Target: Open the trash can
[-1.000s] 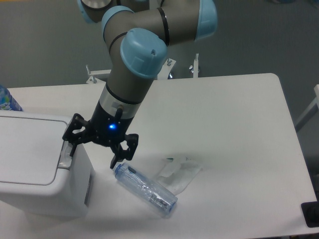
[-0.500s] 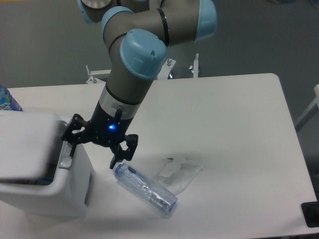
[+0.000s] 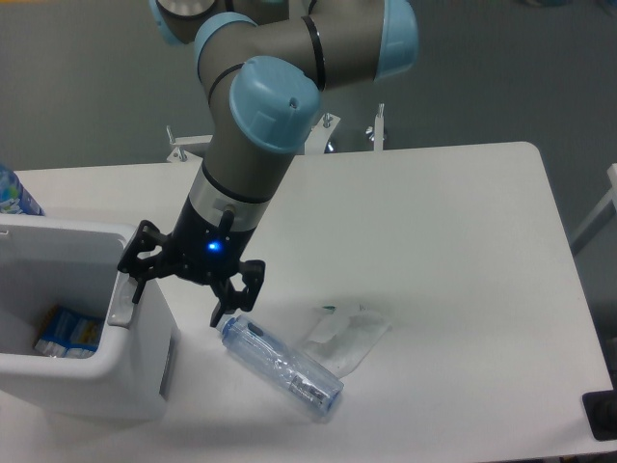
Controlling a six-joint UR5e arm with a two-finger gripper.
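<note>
The white trash can (image 3: pixel 87 388) stands at the table's left front corner with its top open. Its inside shows, with blue-and-white packets (image 3: pixel 67 333) lying at the bottom. The lid itself is not visible. My gripper (image 3: pixel 177 299) hovers at the can's right rim, open, with nothing held. Its left finger (image 3: pixel 133 280) is over the grey push tab (image 3: pixel 120 307), touching it or just above; I cannot tell which. The right finger (image 3: pixel 225 309) hangs beside the can, high above the table, only overlapping the cap end of a clear bottle in the view.
A clear plastic bottle (image 3: pixel 281 367) lies on the table right of the can, with a crumpled clear wrapper (image 3: pixel 347 333) beside it. A blue-labelled bottle (image 3: pixel 13 193) peeks in at the left edge. A black object (image 3: pixel 600 415) sits at the table's front right corner.
The flat lid, shut a second ago, swung up and away; the can's inside is now exposed. The gripper has stayed almost in place at the tab.
</note>
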